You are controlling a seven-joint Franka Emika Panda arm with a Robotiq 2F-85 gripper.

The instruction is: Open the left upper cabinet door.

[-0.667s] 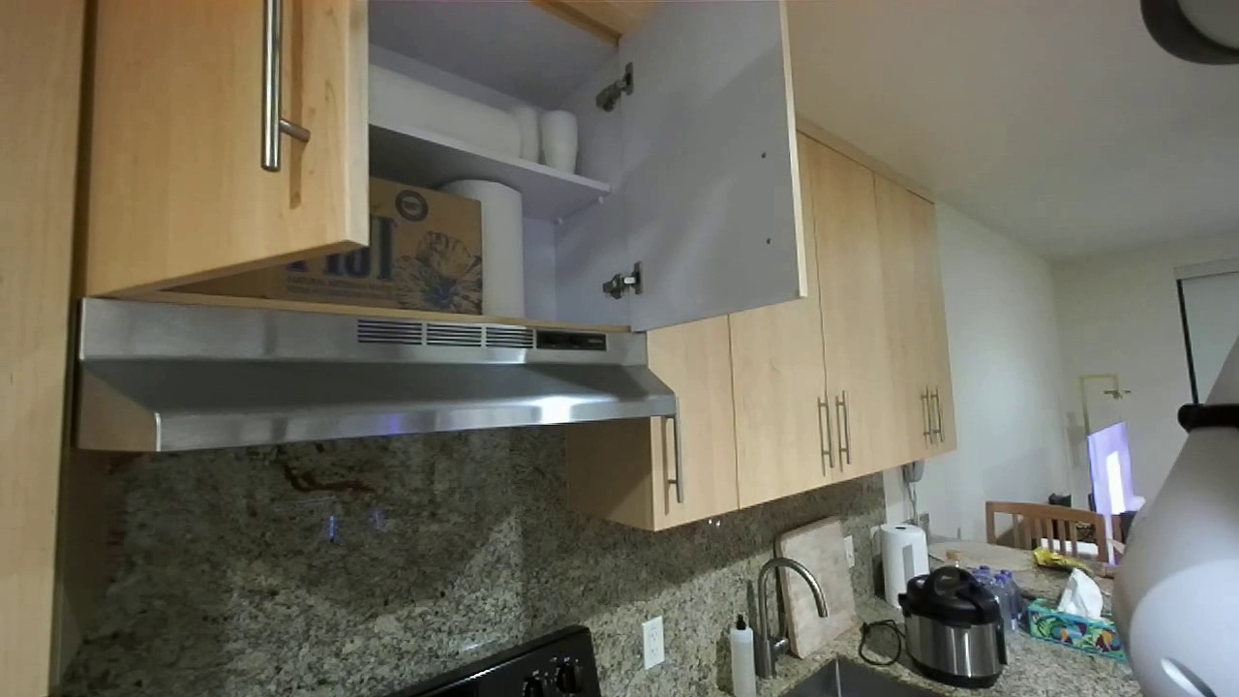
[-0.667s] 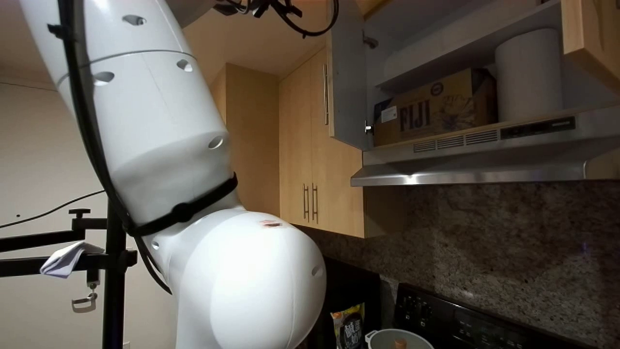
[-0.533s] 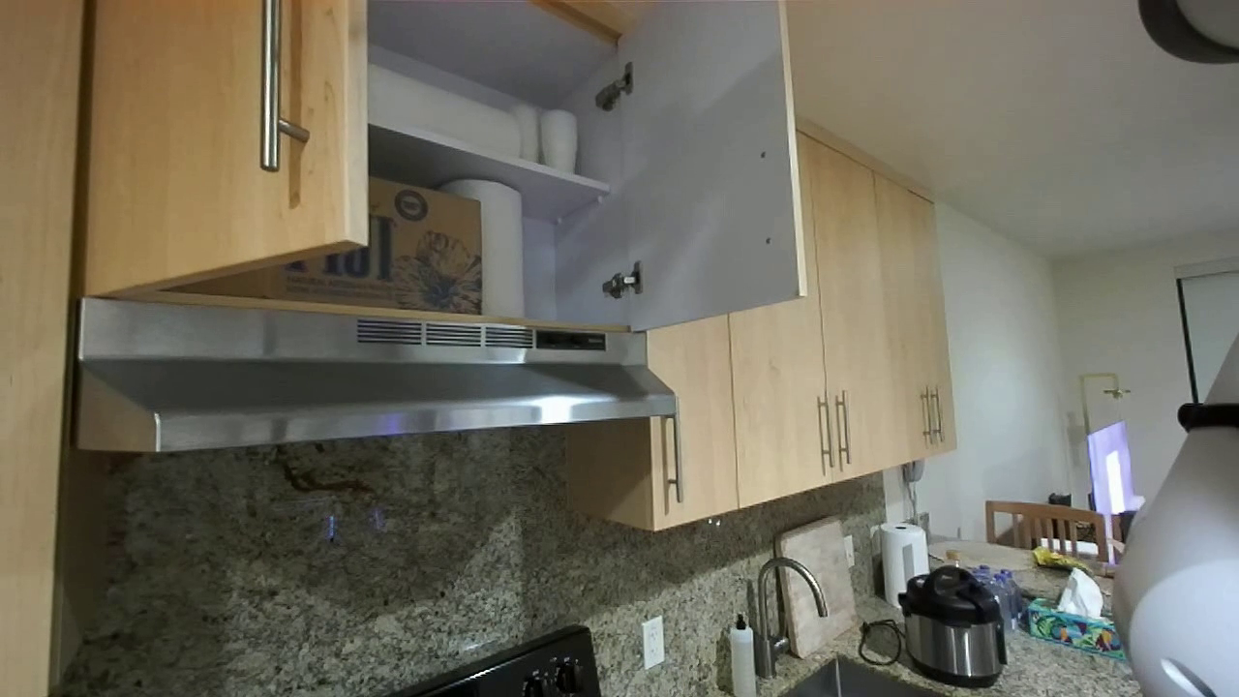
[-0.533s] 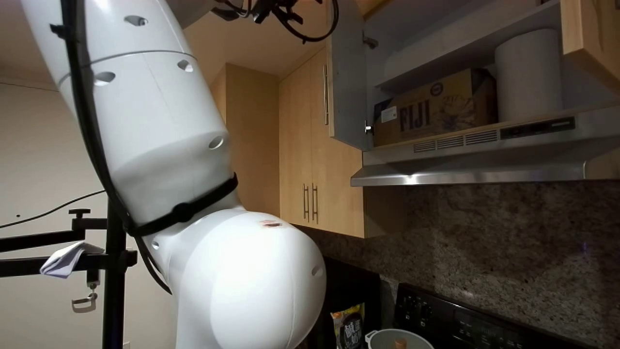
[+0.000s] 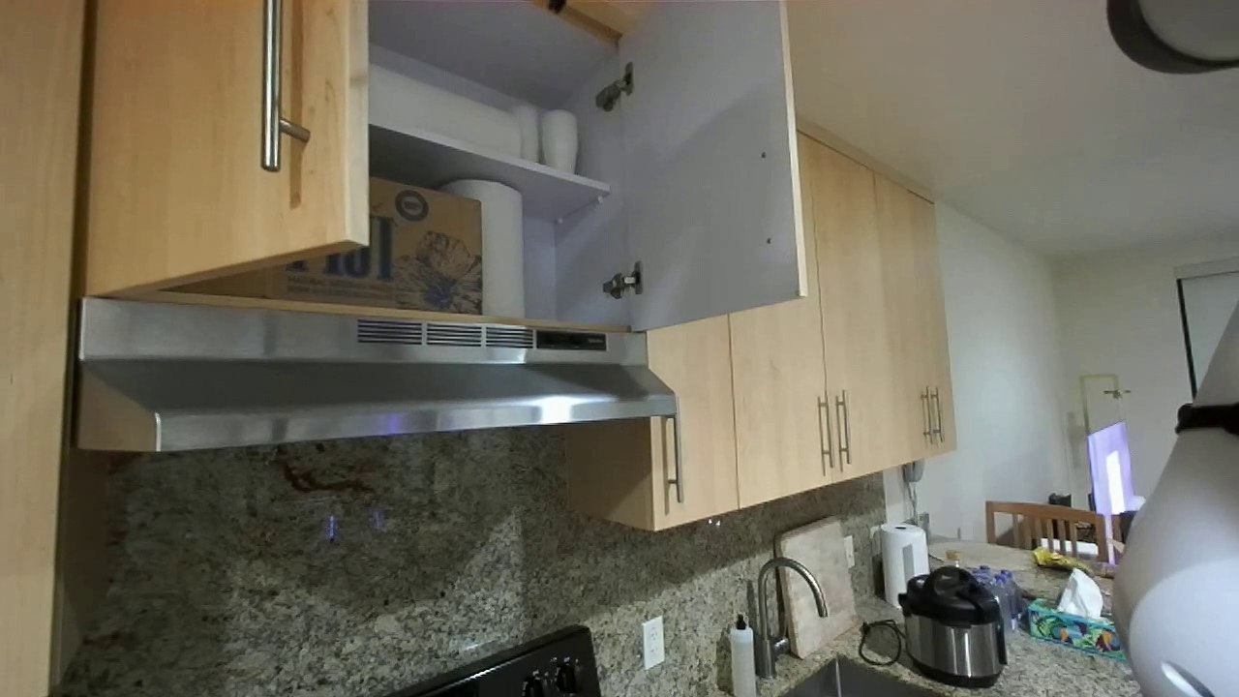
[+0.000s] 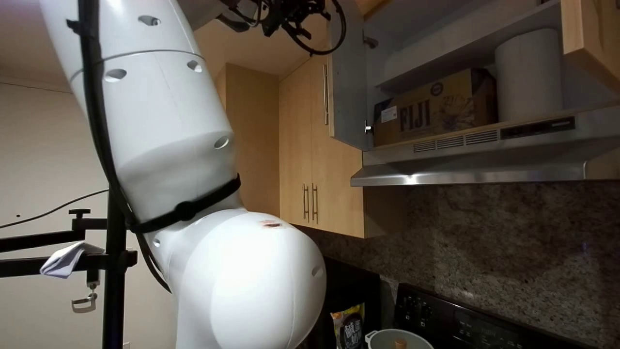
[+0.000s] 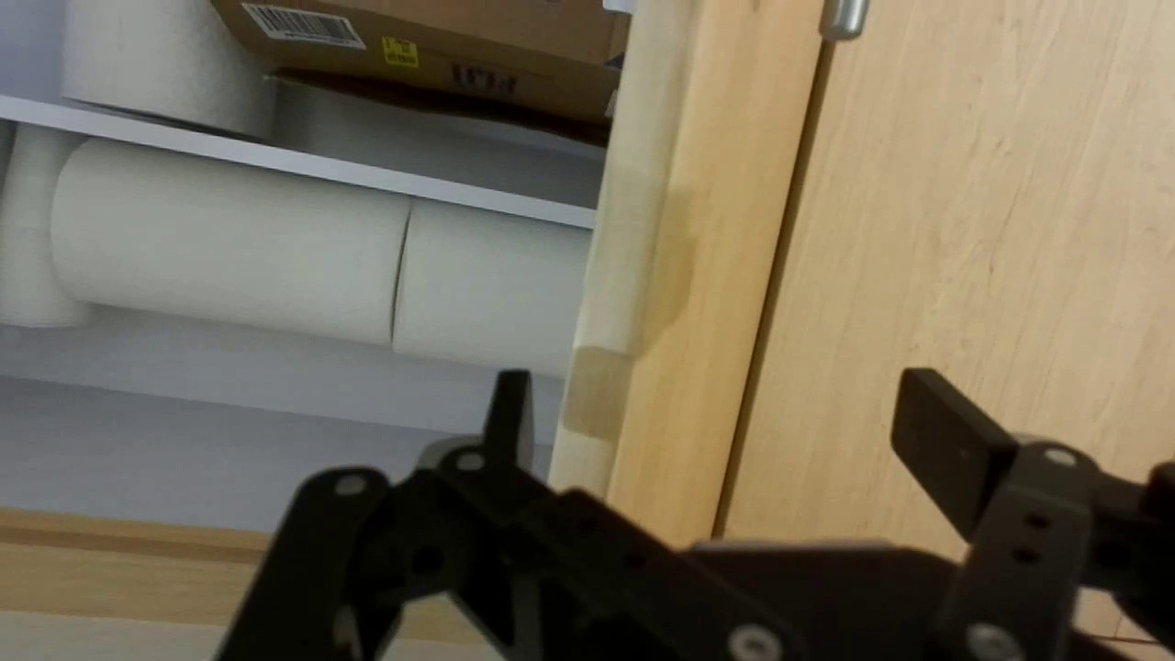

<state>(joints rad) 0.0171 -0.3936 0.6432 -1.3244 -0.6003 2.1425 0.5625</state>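
Observation:
The left upper cabinet door (image 5: 203,145), light maple with a slim silver bar handle (image 5: 272,87), stands partly open in an exterior view. Its grey inner face also shows left of the carton in an exterior view. In the wrist view, where the carton's print is upside down, its narrow edge and face (image 7: 725,229) run upward, and the handle's tip (image 7: 844,16) peeks in. My gripper (image 7: 716,395) is open, one finger on each side of the door's edge in this view. Contact with the wood cannot be made out. Black wrist hardware (image 6: 290,14) shows; fingertips are in view there.
The adjoining door, seen by its grey inner face (image 5: 707,174), is swung wide. Inside the cabinet are a FIJI carton (image 5: 426,247) and white paper rolls (image 5: 445,111) on a shelf. A steel range hood (image 5: 387,387) juts out below. A wood panel (image 7: 991,229) adjoins the door.
The arm has shifted toward the cabinet, and the black wrist hardware has come lower and to the right in an exterior view. Both cabinet doors look unmoved.

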